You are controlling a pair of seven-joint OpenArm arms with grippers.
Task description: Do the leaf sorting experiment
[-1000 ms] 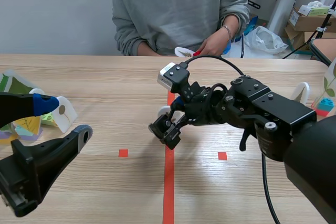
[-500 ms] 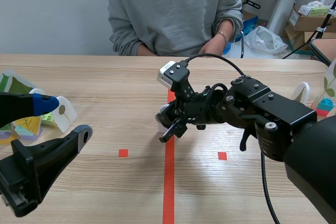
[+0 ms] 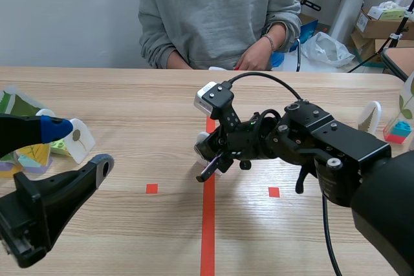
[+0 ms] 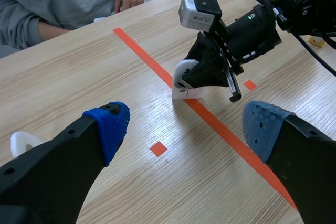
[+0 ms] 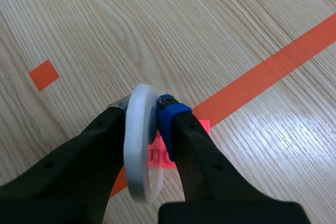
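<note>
Right wrist view: the right claw (image 5: pixel 144 109) pinches a white round plastic leaf disc (image 5: pixel 137 169) upright over the tape line (image 5: pixel 273 66) at mid-table (image 3: pixel 129 101). The left claw (image 4: pixel 186 129), spread wide, hangs well apart near the left edge.

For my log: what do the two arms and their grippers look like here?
The left gripper has thick black fingers tipped with blue dotted pads. The right gripper, equally black, shows a blue pad too; its blocky black arm carries a white camera box with a looping black cable.
</note>
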